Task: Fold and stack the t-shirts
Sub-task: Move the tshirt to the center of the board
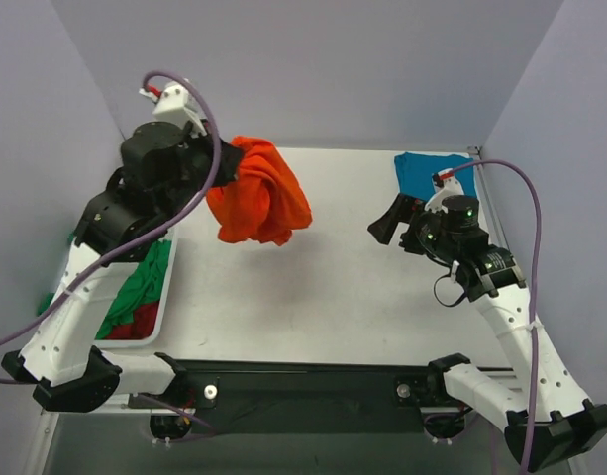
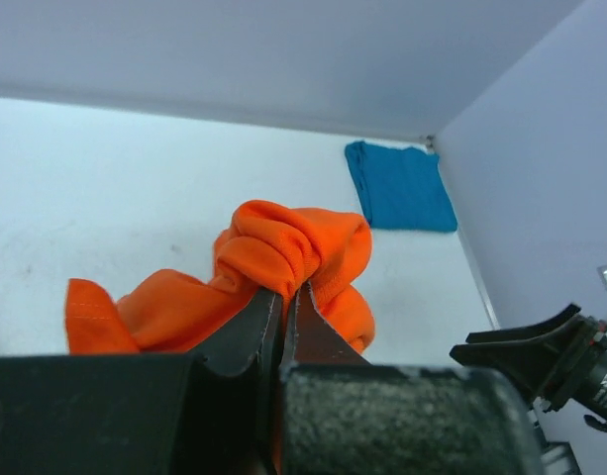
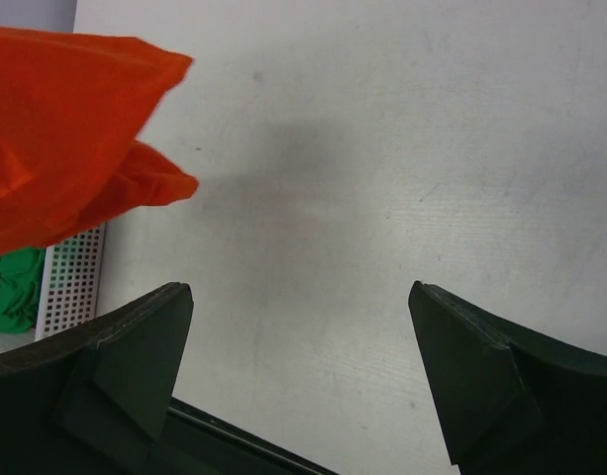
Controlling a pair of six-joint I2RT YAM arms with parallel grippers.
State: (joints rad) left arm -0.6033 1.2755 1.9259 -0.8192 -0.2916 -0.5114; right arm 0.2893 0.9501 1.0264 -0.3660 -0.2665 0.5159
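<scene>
While the left gripper (image 2: 288, 294) pinched an orange shirt (image 2: 293, 242), the right gripper (image 3: 301, 292) gaped, white table (image 3: 402, 148) beneath its jaws; lilac walls (image 1: 313, 69) beyond.

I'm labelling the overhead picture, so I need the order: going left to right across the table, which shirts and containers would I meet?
White basket holding a green shirt → orange shirt → folded blue shirt.

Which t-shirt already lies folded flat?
The teal blue t-shirt in the far right corner; the orange t-shirt hangs bunched; the green t-shirt and dark red t-shirt lie crumpled.
</scene>
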